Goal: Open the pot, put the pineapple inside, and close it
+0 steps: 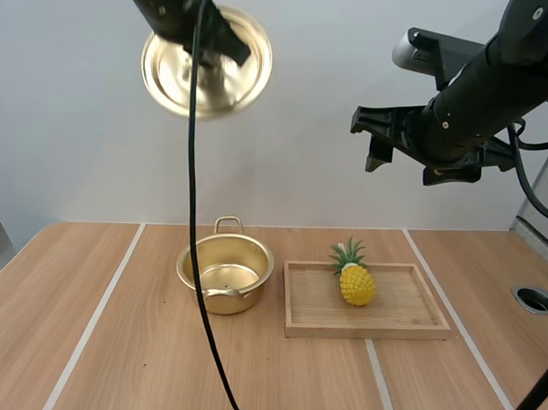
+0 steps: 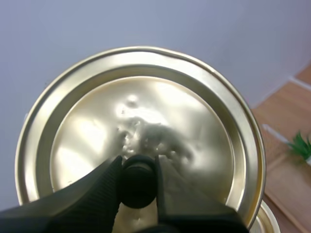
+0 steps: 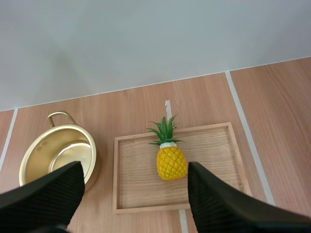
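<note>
- Pineapple (image 1: 356, 282) lies on its side in the wooden tray (image 1: 369, 330), leaves pointing toward the far edge of the table (image 1: 72, 324). It is not yet in the pot.
- Pot (image 1: 244, 298) stands open and empty on the table, just left of the tray and not touching it. One handle faces the far edge and one the near edge.
- Lid (image 1: 170, 75) is held high above the table, up and to the left of the pot. The left gripper (image 2: 138, 165) pinches the black knob (image 2: 139, 187) between its two fingers.
- Judged purpose: holding the lid raised and off to one side keeps the pot's mouth clear for loading, and keeps the lid ready for closing.
- Right gripper (image 1: 371, 141) hangs well above the tray with its fingers spread wide and nothing between them.
- In the right wrist view, the pineapple (image 3: 171, 160) lies between the two spread fingers (image 3: 48, 194). Judged purpose: this lines the gripper up for a straight descent onto the fruit.
- Judged function of the tray's low rim: it stops the fruit from rolling off.
- Judged progress: opening is complete. Loading and closing remain.
- Markings: no brand, label or writing can be read on the pot, lid, tray or fruit.
</note>
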